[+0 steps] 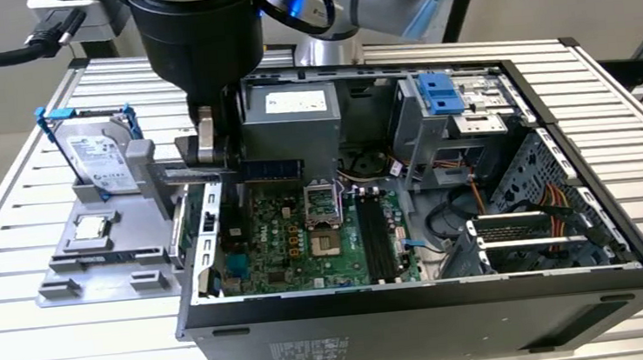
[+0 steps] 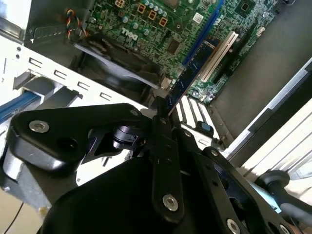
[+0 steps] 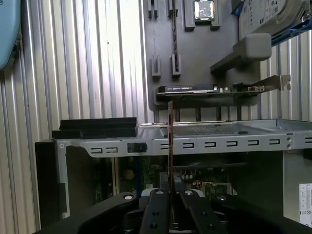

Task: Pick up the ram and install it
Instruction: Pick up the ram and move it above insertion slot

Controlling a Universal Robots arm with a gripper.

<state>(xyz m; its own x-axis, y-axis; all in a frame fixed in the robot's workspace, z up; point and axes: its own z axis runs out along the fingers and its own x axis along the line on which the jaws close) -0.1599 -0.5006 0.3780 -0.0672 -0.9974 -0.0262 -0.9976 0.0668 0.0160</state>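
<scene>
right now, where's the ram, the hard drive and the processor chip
ram [image 2: 193,73], second wrist view, middle of the board's flat face
hard drive [image 1: 102,160], exterior view, its labelled silver face
processor chip [image 1: 92,226], exterior view, centre of its silver top

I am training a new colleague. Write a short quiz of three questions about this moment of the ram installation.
1. True or false: the gripper is shut on the ram.
2. Where is the hard drive with blue handles?
A) in the gripper
B) standing in the grey holder beside the computer case
C) lying flat inside the case
3. Fill in: the ram is not yet seated in the black slots of the ____.

Key: 1 true; 2 B; 3 motherboard.
</scene>
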